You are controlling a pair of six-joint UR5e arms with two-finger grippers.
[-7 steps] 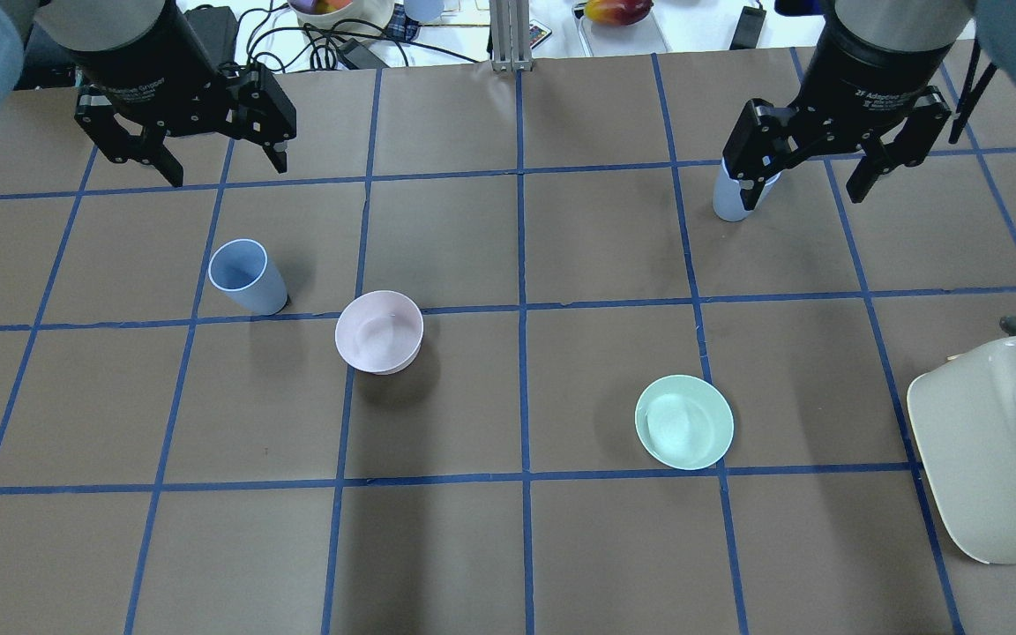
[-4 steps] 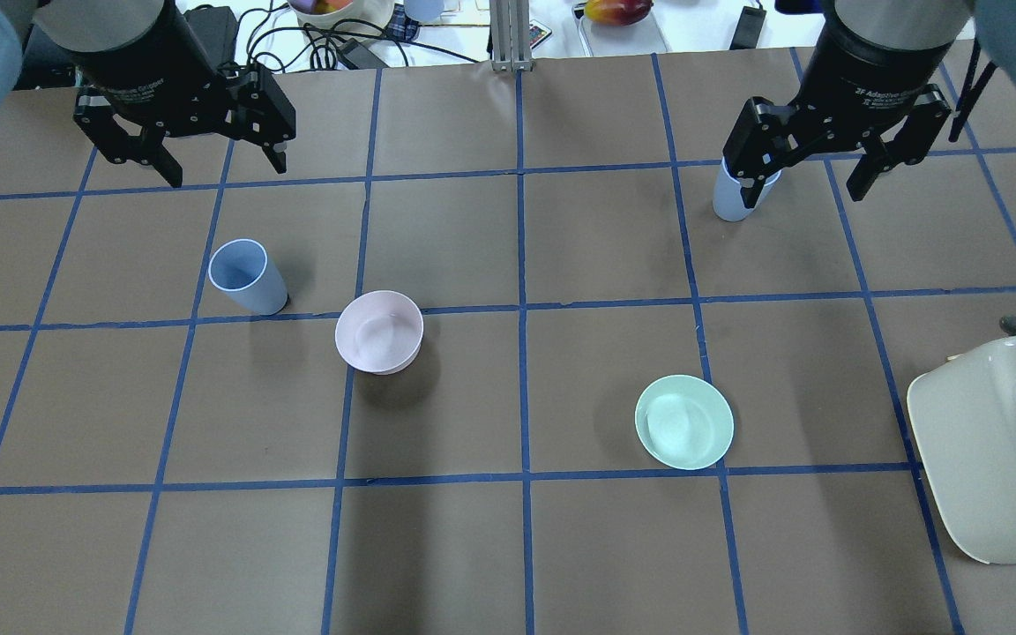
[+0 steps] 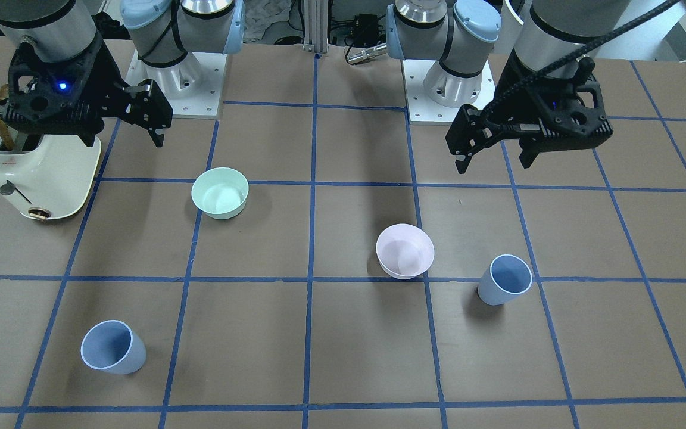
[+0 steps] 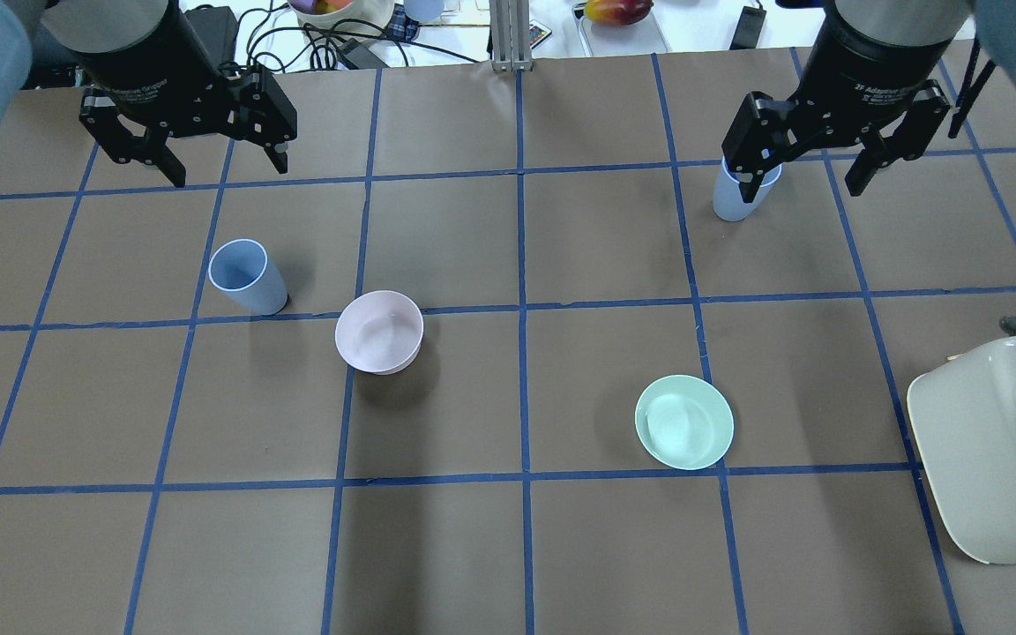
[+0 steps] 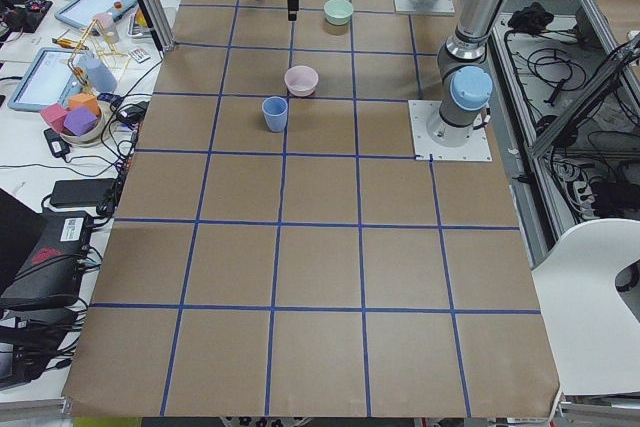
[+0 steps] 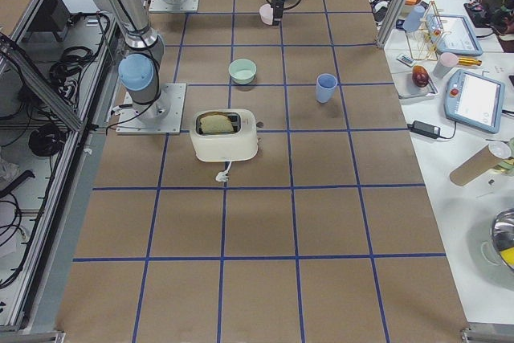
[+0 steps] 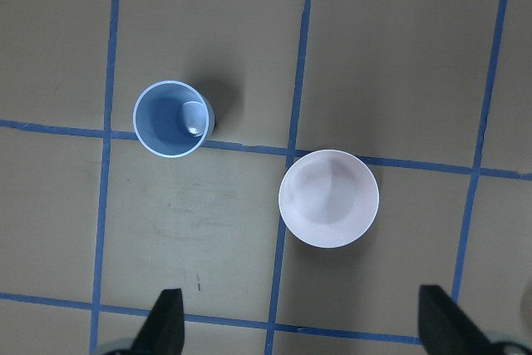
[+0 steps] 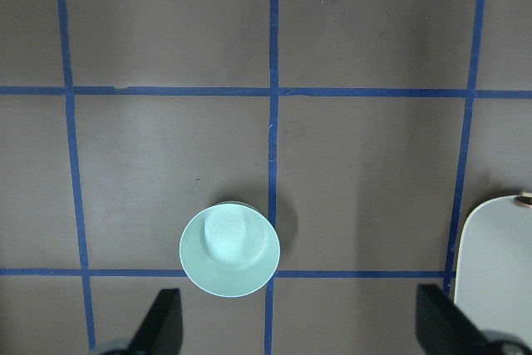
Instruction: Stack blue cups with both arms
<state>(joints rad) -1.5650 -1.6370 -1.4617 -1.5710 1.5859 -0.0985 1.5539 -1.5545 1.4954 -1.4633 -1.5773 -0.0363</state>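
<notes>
Our left claw (image 4: 227, 172) and right claw (image 4: 801, 190) hang wide open and empty, we think so each can drop onto its own cup: the left cup (image 4: 248, 278) beside the pink bowl (image 4: 378, 332), the right cup (image 3: 111, 348) well apart.

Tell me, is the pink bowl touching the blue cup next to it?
Apart. The left wrist view, looking straight down, shows bare table between the pink bowl and the blue cup.

Brown table (image 4: 614, 547), blue tape grid (image 4: 522, 265); cluttered white desk (image 6: 458, 214) beside.
</notes>
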